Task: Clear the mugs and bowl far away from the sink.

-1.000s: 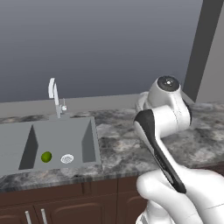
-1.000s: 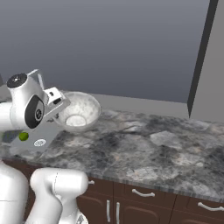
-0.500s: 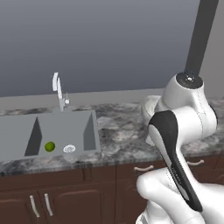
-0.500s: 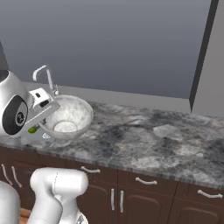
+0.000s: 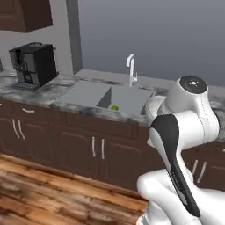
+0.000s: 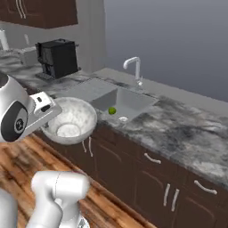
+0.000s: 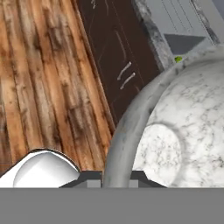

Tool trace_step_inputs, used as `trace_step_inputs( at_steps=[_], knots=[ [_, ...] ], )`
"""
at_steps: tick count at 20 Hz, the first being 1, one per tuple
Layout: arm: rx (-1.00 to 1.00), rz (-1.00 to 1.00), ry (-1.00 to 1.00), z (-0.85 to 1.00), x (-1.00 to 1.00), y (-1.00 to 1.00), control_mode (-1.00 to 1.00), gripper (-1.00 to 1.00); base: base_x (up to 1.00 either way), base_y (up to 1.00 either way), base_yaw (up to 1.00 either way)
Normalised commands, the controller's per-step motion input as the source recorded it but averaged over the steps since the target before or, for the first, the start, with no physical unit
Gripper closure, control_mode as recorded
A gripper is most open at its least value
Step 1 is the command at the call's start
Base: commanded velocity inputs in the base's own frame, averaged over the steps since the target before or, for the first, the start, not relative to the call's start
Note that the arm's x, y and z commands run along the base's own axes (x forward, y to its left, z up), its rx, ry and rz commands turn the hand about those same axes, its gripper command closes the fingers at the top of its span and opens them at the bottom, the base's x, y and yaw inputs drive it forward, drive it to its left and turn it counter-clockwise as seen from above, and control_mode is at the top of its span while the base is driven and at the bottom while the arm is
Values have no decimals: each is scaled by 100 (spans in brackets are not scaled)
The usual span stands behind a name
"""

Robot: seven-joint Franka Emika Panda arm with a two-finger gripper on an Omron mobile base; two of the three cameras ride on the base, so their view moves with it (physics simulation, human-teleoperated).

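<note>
The off-white speckled bowl (image 6: 71,121) hangs in the air in front of the cabinets, over the wooden floor. My gripper (image 6: 50,116) is shut on its left rim in the right base view. In the hand view the bowl (image 7: 175,131) fills the right side, and its rim runs down between my fingertips, where the gripper (image 7: 116,176) pinches it. The grey sink (image 5: 125,98) (image 6: 121,100) lies in the counter beyond, with a silver tap (image 5: 131,69) (image 6: 135,67) behind it. The mugs are out of view.
A small green fruit (image 5: 114,107) (image 6: 112,110) (image 7: 178,58) lies in the sink basin. A black coffee machine (image 5: 34,64) (image 6: 58,58) stands on the counter left of the sink. Dark cabinet doors (image 6: 156,178) front the counter, above the wooden floor (image 5: 39,193).
The whole picture has shifted: the base has drawn back from the counter, so the sink looks farther off. The bowl stays in my gripper, now over the floor.
</note>
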Motion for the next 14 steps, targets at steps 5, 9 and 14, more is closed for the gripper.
trace_step_inputs(
  at_steps=[5, 9, 14],
  knots=[
    [0, 0, 0, 0, 0, 0, 100, 100, -39, 0, 100],
    [0, 0, 0, 0, 0, 0, 100, 100, -38, 0, 100],
    [0, 0, 0, 0, 0, 0, 100, 100, -39, 0, 100]
  ],
)
